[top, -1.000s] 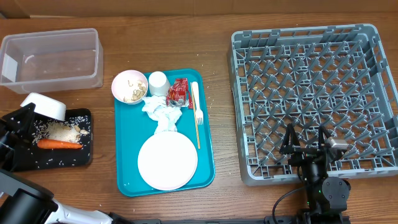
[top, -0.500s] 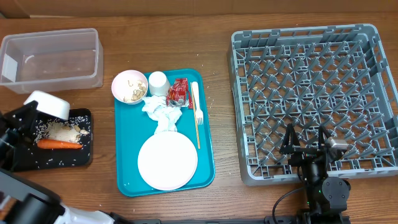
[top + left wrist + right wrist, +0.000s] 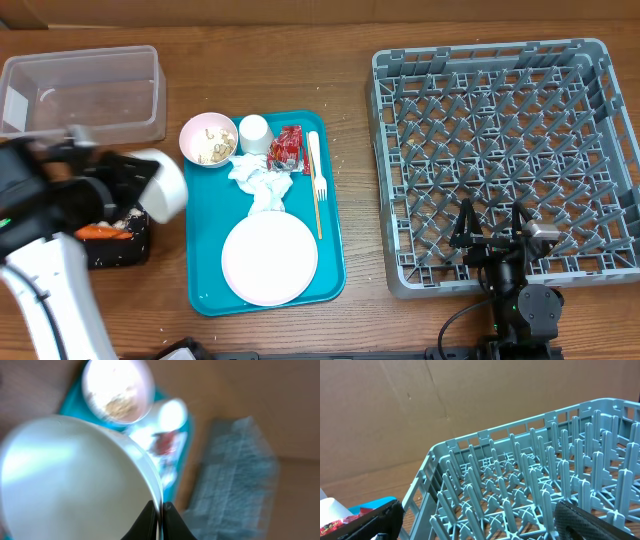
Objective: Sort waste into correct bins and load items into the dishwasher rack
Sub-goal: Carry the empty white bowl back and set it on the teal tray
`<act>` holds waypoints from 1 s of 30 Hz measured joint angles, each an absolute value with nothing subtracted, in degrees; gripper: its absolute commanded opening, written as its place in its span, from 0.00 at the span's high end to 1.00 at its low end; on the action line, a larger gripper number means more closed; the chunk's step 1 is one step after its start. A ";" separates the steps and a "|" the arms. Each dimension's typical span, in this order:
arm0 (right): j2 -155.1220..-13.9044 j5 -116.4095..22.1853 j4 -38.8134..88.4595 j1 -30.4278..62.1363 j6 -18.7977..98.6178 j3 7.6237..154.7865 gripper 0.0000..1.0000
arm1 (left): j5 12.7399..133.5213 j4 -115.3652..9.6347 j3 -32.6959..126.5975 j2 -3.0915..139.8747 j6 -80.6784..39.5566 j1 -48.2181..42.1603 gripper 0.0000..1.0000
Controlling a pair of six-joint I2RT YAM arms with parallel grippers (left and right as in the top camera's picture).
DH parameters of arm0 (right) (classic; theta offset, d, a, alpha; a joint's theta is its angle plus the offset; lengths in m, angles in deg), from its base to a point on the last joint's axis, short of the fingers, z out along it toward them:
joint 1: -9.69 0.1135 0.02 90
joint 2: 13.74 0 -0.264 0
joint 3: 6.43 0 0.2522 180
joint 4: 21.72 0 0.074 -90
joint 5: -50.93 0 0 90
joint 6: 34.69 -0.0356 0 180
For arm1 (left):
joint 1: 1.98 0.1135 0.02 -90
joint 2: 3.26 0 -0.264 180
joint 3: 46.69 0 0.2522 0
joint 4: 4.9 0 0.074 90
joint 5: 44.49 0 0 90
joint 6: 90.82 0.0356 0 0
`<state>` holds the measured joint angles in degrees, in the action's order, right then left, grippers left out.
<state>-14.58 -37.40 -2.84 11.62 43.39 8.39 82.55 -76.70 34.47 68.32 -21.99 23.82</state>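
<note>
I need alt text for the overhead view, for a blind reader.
The left gripper holds a pale bowl beside the black tray with the carrot. A teal tray carries a bowl of scraps, cup, napkins, wrapper, fork and plate; the grey-blue rack stands at right.

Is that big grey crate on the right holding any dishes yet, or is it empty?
Empty. The dishwasher rack shows only bare pegs; the plate and cup sit on the teal tray, outside it.
</note>
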 measured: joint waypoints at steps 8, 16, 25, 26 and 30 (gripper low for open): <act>-14.58 -37.42 -2.84 11.62 43.39 8.39 0.00 | 58.90 -73.66 34.43 75.13 -22.41 2.16 0.94; -14.58 -37.40 -2.84 11.62 43.36 8.39 0.00 | 50.62 -69.38 34.40 85.12 -24.48 -3.63 0.96; -14.58 -37.40 -2.79 11.60 43.36 8.39 0.00 | 47.01 -73.86 37.68 86.50 -24.70 -3.67 0.96; -14.58 -37.42 -2.84 11.62 43.36 8.39 0.00 | 47.89 -74.86 38.82 86.48 -24.62 -3.67 0.96; -14.58 -37.42 -2.84 11.60 43.39 8.39 0.00 | 54.84 -78.47 40.13 86.43 -22.52 -4.02 0.96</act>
